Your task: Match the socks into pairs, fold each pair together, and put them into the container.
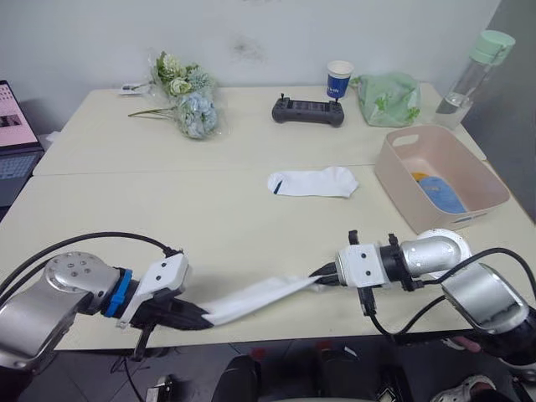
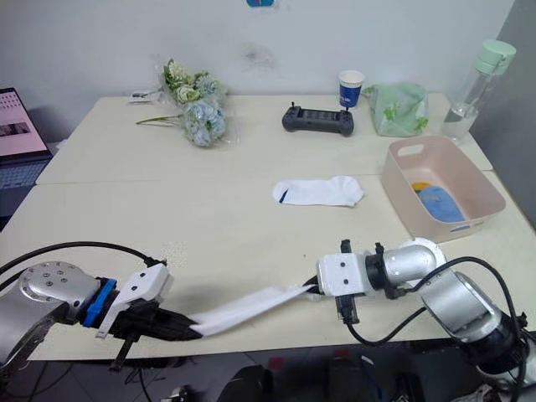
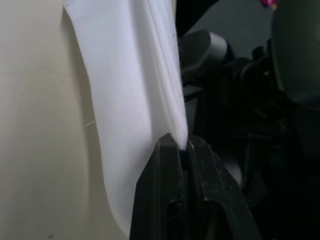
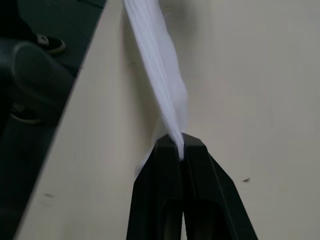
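Note:
A white sock (image 1: 255, 296) is stretched taut along the table's front edge between my two grippers. My left gripper (image 1: 201, 316) is shut on its left end, the fingers (image 3: 170, 200) pinching the fabric (image 3: 135, 90). At the other end my right gripper (image 1: 322, 275) is shut on the sock (image 4: 160, 65). A second white sock (image 1: 314, 182) lies flat at the table's middle. The pale pink container (image 1: 394, 172) stands at the right, with a light blue sock (image 1: 441, 193) and a bit of mustard-orange sock (image 1: 418, 176) inside.
At the back of the table are a flower bouquet (image 1: 186, 96), a black controller (image 1: 307, 111), a blue paper cup (image 1: 339, 79), a pale green cloth bag (image 1: 387, 98) and a clear bottle (image 1: 471, 77). A laptop (image 1: 12, 138) sits at far left.

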